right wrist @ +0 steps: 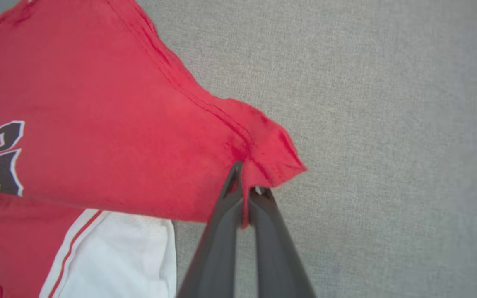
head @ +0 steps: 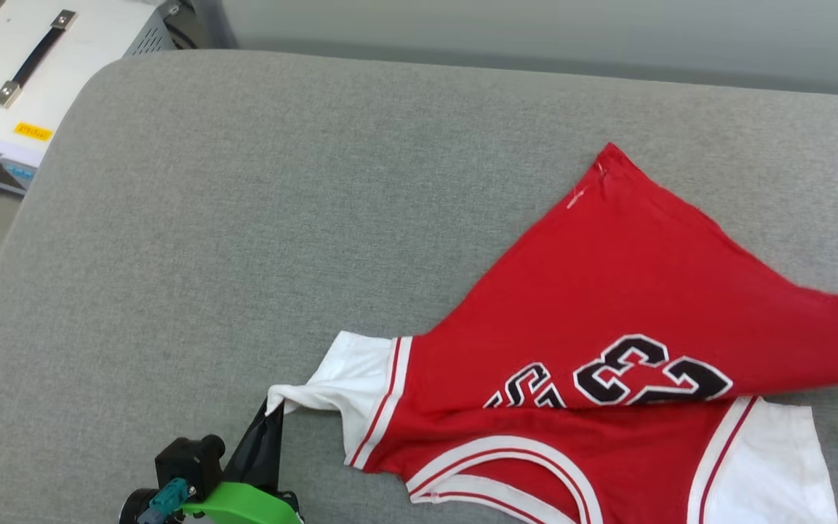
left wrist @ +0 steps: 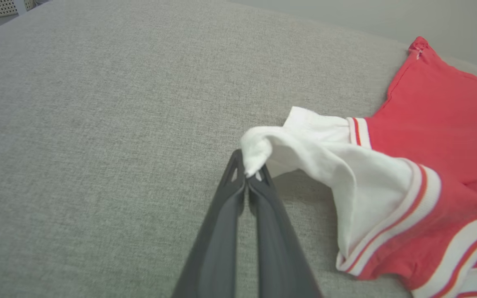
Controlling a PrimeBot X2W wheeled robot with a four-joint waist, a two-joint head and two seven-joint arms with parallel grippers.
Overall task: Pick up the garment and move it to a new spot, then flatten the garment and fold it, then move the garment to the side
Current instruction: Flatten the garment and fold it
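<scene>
While pinched at sleeve and hem, the garment (head: 608, 291) lies collar toward robot.

Soft, bright, even light from above.
In my left wrist view the garment (left wrist: 429, 103) reads a paler, washed-out red, and its lifted white sleeve (left wrist: 325, 161) lays a faint, soft-edged shadow on the grey fabric surface (left wrist: 97, 124). My jaws go blurred towards the bottom edge of both wrist views. In the head view the red cloth smears at the right edge.

The right tool (right wrist: 246, 188) pinches the garment's (right wrist: 97, 107) red hem corner.
</scene>
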